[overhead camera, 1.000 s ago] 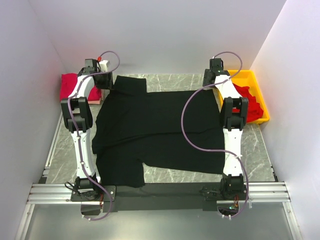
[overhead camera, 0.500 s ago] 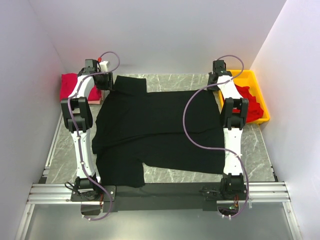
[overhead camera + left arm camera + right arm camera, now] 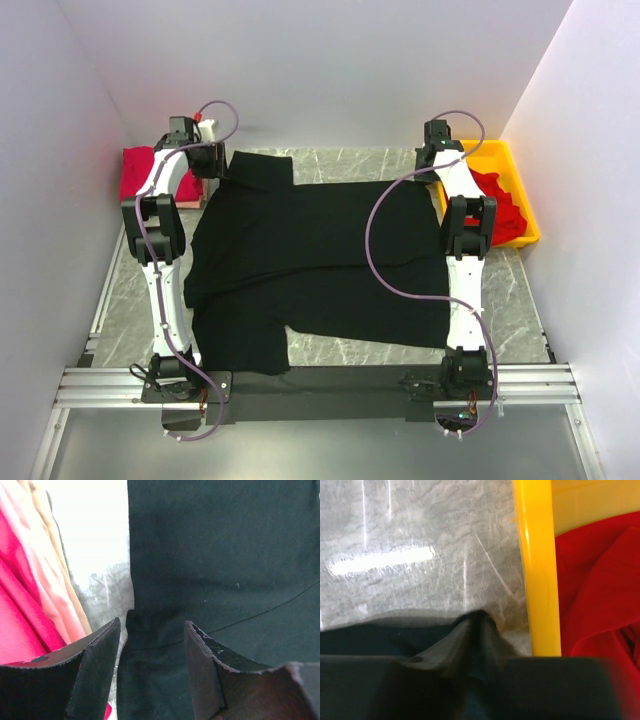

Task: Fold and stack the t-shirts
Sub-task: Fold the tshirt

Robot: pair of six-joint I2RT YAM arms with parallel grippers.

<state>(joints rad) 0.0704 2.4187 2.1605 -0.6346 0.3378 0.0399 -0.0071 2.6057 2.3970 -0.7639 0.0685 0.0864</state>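
**Overhead and wrist views.** A grey marble-patterned counter fills the middle of the overhead frame. Most of it is covered by a black cloth short-sleeved t-shirt, which is laid out flat and unfolded. One flap of the shirt is extended toward the lower left of the frame and another toward the upper left.

A yellow plastic rectangular tray is seen at the upper right, just beside the black t-shirt. Crumpled bright red cloth t-shirts are held in it. A folded bright red cloth t-shirt is seen at the upper left, against the wall.

The left hand is placed at the upper left corner of the black t-shirt. In the left wrist view its fingers are held apart. An edge of the black cloth is seen lying between them, with red cloth at the left of that frame. Nothing is clamped.

The right hand is placed at the upper right corner of the black t-shirt, beside the tray's rim. In the right wrist view a ridge of black cloth is raised between the blurred fingers. The fingers are closed upon it.
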